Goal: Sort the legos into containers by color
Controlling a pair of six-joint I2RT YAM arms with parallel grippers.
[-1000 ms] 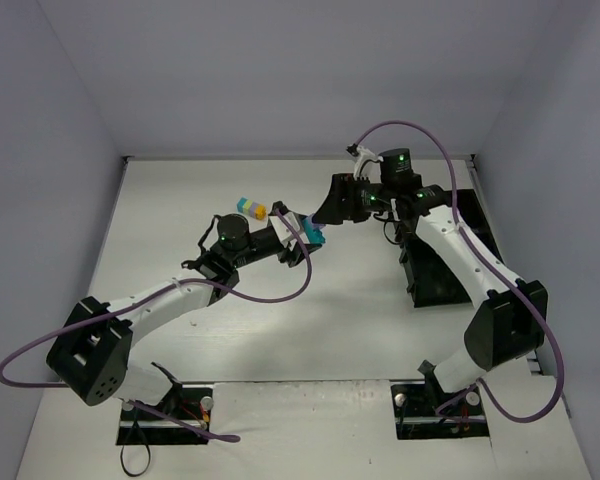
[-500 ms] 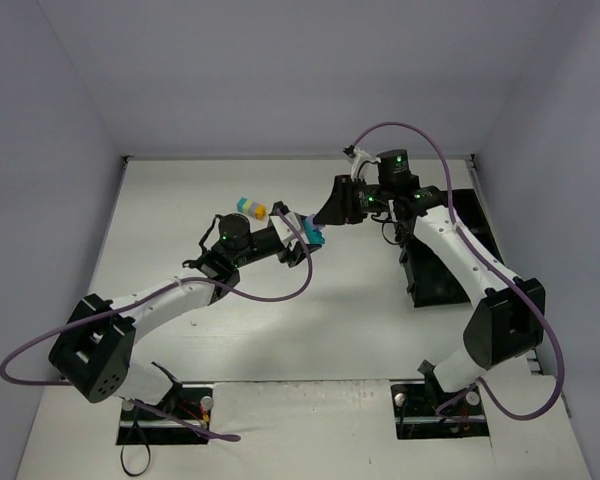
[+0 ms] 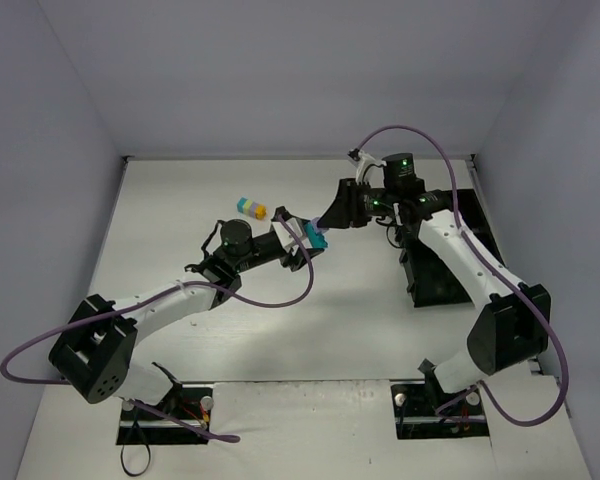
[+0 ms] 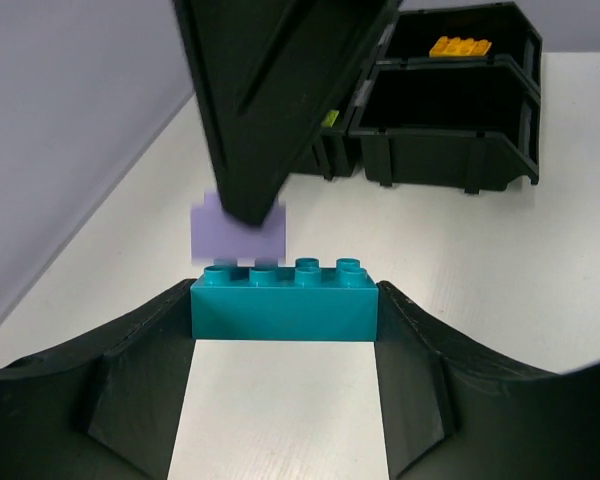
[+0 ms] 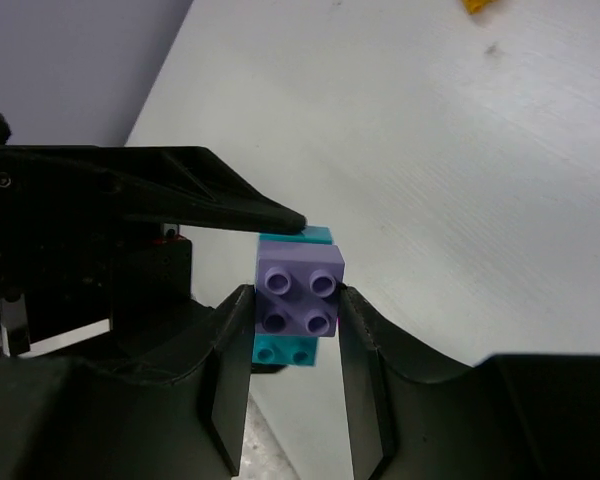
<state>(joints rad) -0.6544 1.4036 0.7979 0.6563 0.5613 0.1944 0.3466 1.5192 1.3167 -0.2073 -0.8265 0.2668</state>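
Observation:
My left gripper (image 4: 283,318) is shut on a cyan brick (image 4: 283,310), held by its short ends above the table. My right gripper (image 5: 298,300) is shut on a small lavender brick (image 5: 298,290) that sits right at the cyan brick's studs (image 4: 238,235). I cannot tell whether the two bricks are still joined. In the top view the two grippers meet at mid-table, the left gripper (image 3: 316,240) and the right gripper (image 3: 325,220). A loose cyan, yellow and orange cluster (image 3: 251,208) lies on the table behind the left arm.
The black compartment tray (image 3: 435,275) stands at the right under the right arm. In the left wrist view its bins (image 4: 450,150) hold an orange brick (image 4: 460,46) and a lime green piece (image 4: 330,120). The white table (image 3: 180,200) has walls at the left and back.
Both grippers have drifted slightly to the right together. The left keeps its hold on its brick; the right has just closed on its brick.

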